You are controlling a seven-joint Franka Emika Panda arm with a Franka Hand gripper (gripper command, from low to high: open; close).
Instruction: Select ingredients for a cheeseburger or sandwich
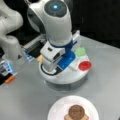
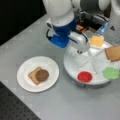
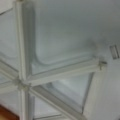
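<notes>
A grey metal table [image 2: 30, 42] fills both front views, smooth and dully reflective — behind it the backdrop [image 1: 100, 17] is black. At a front view's bottom left lies dark perforated board [image 2: 15, 110].

The white Franka arm [image 1: 56, 22] bends down from a front view's top, its big rounded joint carrying a lit blue ring. Below that joint sits the blue wrist section [image 2: 61, 37], and in both front views the pale hand block points down and sideways. The gripper [image 2: 80, 51] hangs low at the end of it, fingers mostly hidden by the arm's own bulk; the wrist view shows none of them.
</notes>
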